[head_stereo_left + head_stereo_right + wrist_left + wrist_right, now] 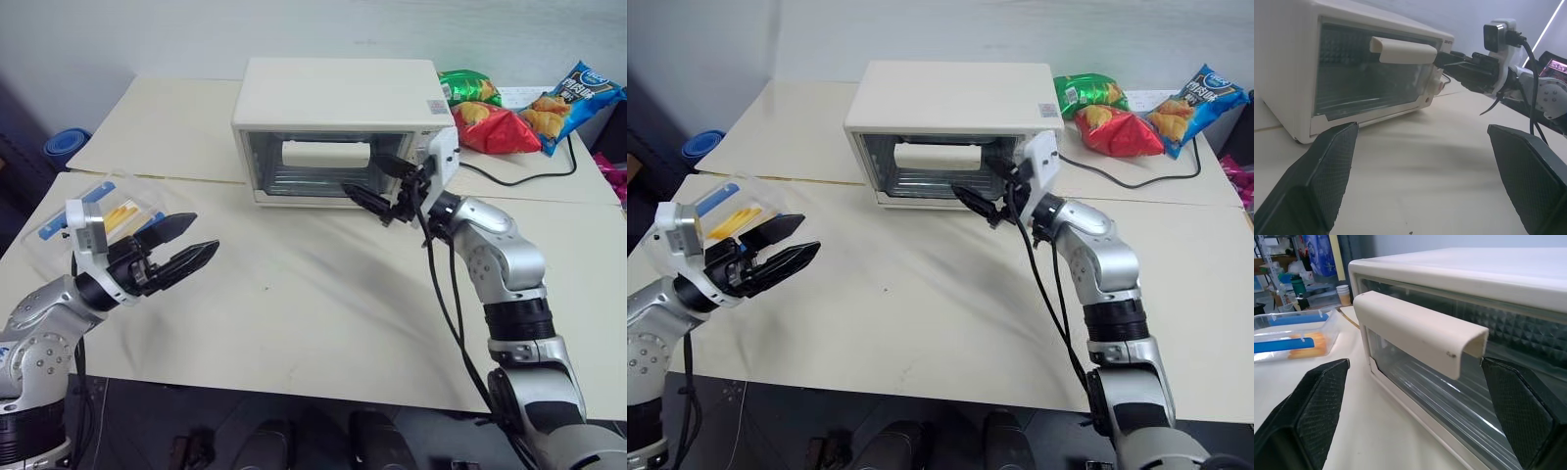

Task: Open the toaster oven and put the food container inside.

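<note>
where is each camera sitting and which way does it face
Left and right eye views: on the head, looking forward and down at the table, toaster oven, food container and both arms.
Left wrist view: along the open left gripper toward the closed oven door; the right gripper shows too.
Right wrist view: along the open right gripper at the handle.
All share the oven.

food container (pixel 93 217) left of toaster oven (pixel 338 127); snack bags (pixel 519 113) right.

Snack bags: green (pixel 468 87), red (pixel 495 128), blue (pixel 571 102), grouped beyond and right of the right gripper (pixel 385 188). Black cable (pixel 519 177) beside them. Cream tabletop (pixel 323 313) beneath.
</note>
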`<state>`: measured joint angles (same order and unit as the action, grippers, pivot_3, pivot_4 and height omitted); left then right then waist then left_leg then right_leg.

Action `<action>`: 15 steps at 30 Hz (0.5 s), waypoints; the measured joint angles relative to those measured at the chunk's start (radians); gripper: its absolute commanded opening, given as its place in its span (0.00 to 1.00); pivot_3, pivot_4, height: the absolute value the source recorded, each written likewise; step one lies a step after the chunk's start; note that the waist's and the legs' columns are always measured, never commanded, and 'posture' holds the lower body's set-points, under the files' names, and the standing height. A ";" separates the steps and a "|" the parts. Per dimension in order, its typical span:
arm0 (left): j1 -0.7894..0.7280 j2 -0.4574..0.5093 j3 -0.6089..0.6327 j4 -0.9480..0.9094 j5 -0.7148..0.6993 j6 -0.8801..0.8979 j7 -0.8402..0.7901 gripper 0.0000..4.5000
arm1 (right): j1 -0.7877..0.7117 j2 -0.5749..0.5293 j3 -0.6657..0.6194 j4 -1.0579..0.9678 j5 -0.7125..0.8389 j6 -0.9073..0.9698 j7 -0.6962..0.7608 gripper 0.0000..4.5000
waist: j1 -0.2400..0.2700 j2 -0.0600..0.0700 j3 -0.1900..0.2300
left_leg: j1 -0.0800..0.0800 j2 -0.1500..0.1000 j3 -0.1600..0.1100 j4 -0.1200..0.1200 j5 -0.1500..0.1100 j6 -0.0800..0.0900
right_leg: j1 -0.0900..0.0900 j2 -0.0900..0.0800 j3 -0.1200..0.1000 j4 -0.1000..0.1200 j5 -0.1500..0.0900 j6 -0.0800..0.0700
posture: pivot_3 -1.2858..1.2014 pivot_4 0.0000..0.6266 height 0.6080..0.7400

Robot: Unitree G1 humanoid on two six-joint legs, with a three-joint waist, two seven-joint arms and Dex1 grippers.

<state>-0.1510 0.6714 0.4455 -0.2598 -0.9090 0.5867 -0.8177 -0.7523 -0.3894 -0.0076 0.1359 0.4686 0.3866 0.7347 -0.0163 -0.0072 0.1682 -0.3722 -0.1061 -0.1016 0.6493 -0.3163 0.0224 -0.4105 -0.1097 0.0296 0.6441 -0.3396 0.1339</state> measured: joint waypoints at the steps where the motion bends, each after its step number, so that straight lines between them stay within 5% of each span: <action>1: 0.000 -0.004 -0.001 -0.007 -0.001 0.000 0.005 1.00 | -0.005 0.006 0.001 0.007 -0.001 0.000 0.007 0.99 | -0.002 0.000 0.000 | 0.000 0.000 0.000 0.000 0.000 0.000 | 0.000 0.000 0.000 0.000 0.000 0.000 | 0.52 0.24 1.00; 11: -0.030 0.002 -0.001 0.007 -0.001 0.023 0.036 1.00 | 0.071 -0.027 0.041 -0.165 0.029 0.122 0.092 0.99 | -0.015 0.000 0.000 | 0.000 0.000 0.000 0.000 0.000 -0.001 | -0.002 0.001 0.000 0.001 0.000 0.000 | 0.52 0.24 1.00; 15: -0.147 0.016 0.005 0.094 0.005 0.021 0.037 0.72 | 0.158 -0.063 0.074 -0.235 0.020 0.132 0.130 1.00 | -0.012 0.000 0.000 | 0.000 0.000 0.000 0.001 0.000 -0.001 | -0.002 0.000 0.000 0.001 0.000 0.000 | 0.52 0.24 1.00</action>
<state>-0.2981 0.6874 0.4502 -0.1653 -0.9043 0.6078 -0.7805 -0.5945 -0.4519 0.0667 -0.0992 0.4889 0.5183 0.8646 -0.0285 -0.0072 0.1682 -0.3719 -0.1065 -0.1017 0.6500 -0.3166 0.0218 -0.4124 -0.1092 0.0299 0.6453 -0.3396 0.1338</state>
